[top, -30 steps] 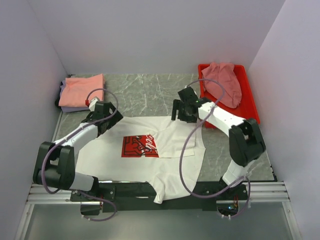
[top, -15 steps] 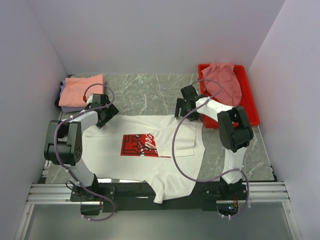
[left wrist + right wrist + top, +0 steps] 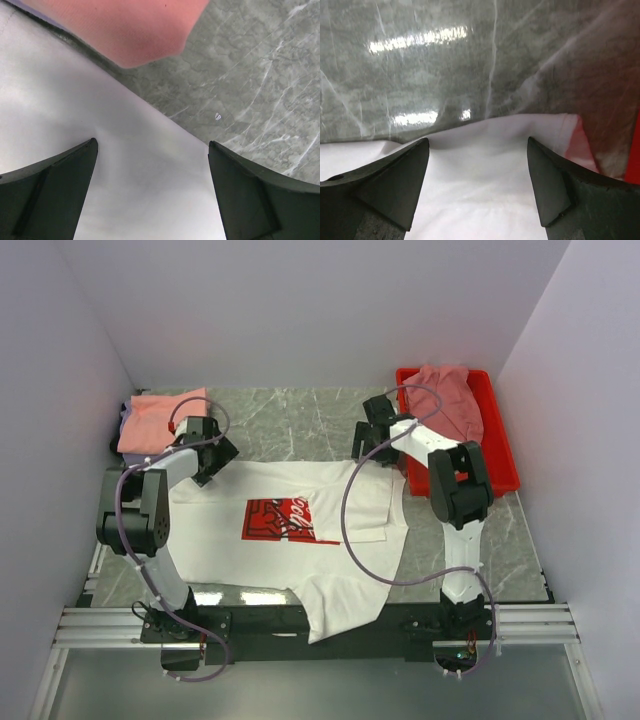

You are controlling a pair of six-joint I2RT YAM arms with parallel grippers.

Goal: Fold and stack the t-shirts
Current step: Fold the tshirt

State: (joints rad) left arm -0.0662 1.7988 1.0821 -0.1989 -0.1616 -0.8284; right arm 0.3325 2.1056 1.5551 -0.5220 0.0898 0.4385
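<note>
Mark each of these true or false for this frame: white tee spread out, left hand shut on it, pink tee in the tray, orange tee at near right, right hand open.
1. The white t-shirt lies spread out on the table, red print facing up. True.
2. The left hand is shut on the white t-shirt's edge. False: its jaws stand open over the cloth and hold nothing.
3. The dusty-pink t-shirt lies in the red tray. True.
4. The salmon-orange t-shirt sits at the table's near right corner. False: it lies folded at the far left.
5. The right hand is open over the white t-shirt's far edge. True.
</note>
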